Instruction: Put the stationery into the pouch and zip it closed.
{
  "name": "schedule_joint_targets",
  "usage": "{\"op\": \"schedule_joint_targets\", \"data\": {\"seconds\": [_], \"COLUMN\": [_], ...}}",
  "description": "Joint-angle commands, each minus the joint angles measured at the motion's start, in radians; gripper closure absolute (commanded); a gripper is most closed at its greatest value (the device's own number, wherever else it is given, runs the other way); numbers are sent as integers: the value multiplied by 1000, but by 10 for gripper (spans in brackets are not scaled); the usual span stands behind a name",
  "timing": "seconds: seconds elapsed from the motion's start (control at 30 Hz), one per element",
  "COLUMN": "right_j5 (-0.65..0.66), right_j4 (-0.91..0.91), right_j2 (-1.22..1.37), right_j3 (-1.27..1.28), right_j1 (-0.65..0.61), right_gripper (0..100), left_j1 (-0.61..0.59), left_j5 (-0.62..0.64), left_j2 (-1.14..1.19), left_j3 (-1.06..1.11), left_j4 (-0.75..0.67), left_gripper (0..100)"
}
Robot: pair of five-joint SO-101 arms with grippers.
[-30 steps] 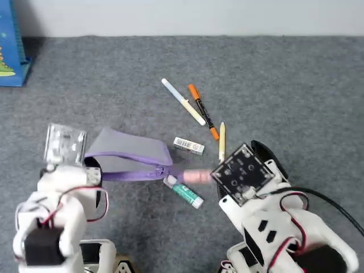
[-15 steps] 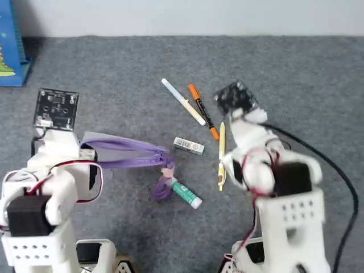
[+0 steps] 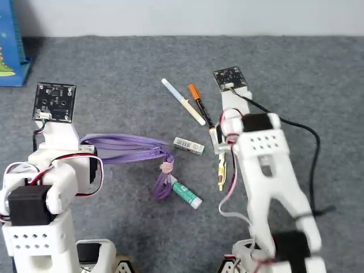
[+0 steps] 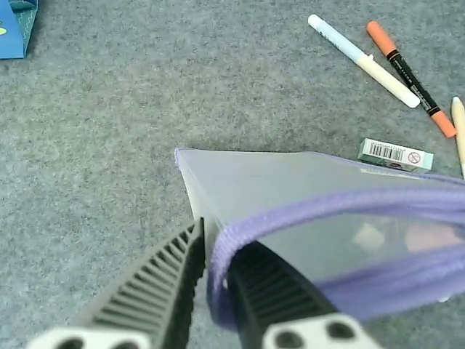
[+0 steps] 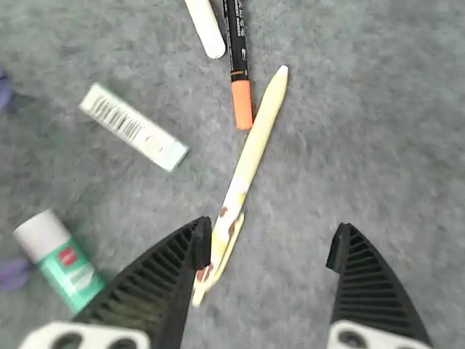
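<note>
The left claw (image 4: 212, 240) pinches the end of the purple pouch (image 4: 305, 189), which stretches toward 3 o'clock. The right claw (image 5: 269, 243) is spread wide, with the yellow pen (image 5: 245, 160) just under it.

**Pouch stretched out at the left, stationery loose on the grey tabletop**

The purple pouch (image 3: 122, 148) lies stretched sideways left of centre. Its left end meets the left hand (image 3: 90, 152), and its pink zipper pull (image 3: 167, 168) and looped purple strap (image 3: 162, 186) trail off its right end. A green glue stick (image 3: 186, 193) lies just right of the strap. A small barcoded box (image 3: 189, 145) sits right of the pouch. Farther back, a white pen (image 3: 183, 102) and an orange marker (image 3: 202, 111) lie side by side. The right arm (image 3: 259, 151) stands over a yellow pen (image 3: 221, 170), covering its far half. A blue box (image 3: 11, 51) sits at the far left edge.
</note>
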Motion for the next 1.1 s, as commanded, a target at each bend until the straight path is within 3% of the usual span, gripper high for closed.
{"op": "schedule_joint_targets", "data": {"seconds": [0.0, 0.17, 0.37, 0.63, 0.83, 1.07], "right_j5": [-8, -5, -6, -2, 107, 117], "right_j4": [-136, -331, -346, -101, 157, 314], "right_j2": [110, 262, 395, 579, 624, 349], "right_j3": [-9, -9, -61, -333, -459, -413], "right_j1": [7, 10, 10, 12, 10, 71], "right_gripper": [745, 746, 749, 990, 990, 990], "left_j1": [-2, -2, -2, -2, -2, -2], "left_j5": [14, 14, 14, 14, 14, 14], "left_j2": [15, 14, 14, 14, 14, 14], "left_j3": [10, 24, 33, 33, 33, 35], "left_j4": [-2, -14, -14, -14, -12, -9], "left_gripper": [988, 988, 988, 988, 988, 988]}}
